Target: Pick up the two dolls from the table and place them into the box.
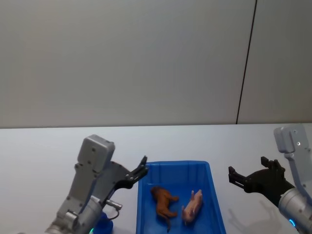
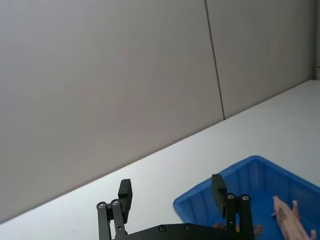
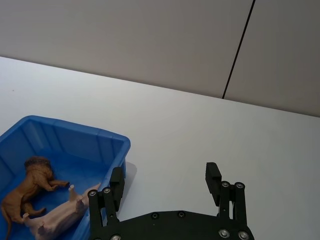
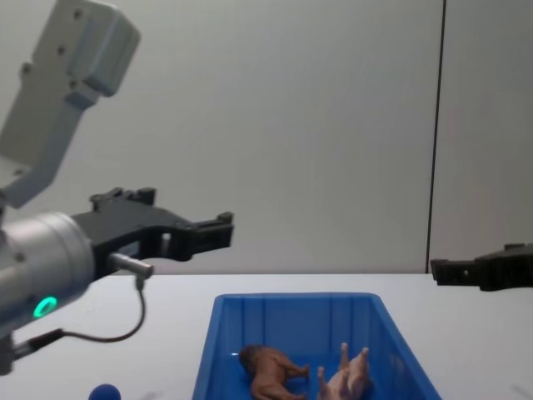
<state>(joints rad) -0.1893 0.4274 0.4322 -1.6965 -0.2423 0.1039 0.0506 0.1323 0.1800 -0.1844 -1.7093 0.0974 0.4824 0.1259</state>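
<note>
Both dolls lie inside the blue box (image 1: 174, 165): the brown doll (image 1: 163, 201) on its side on the left and the pale pink doll (image 1: 193, 206) on its back beside it on the right. In the chest view the brown doll (image 4: 271, 372) and the pink doll (image 4: 350, 377) rest on the floor of the box (image 4: 291, 297). My left gripper (image 1: 142, 170) hovers open above the box's left rim, holding nothing. To the right of the box, my right gripper (image 1: 237, 177) hangs open and empty over the white table (image 1: 44, 146). The right wrist view shows both dolls in the box (image 3: 75, 132).
A small blue ball (image 4: 104, 392) sits on the table near the front, left of the box, under my left arm. A plain grey wall with a dark vertical seam stands behind the table. White tabletop stretches on both sides of the box.
</note>
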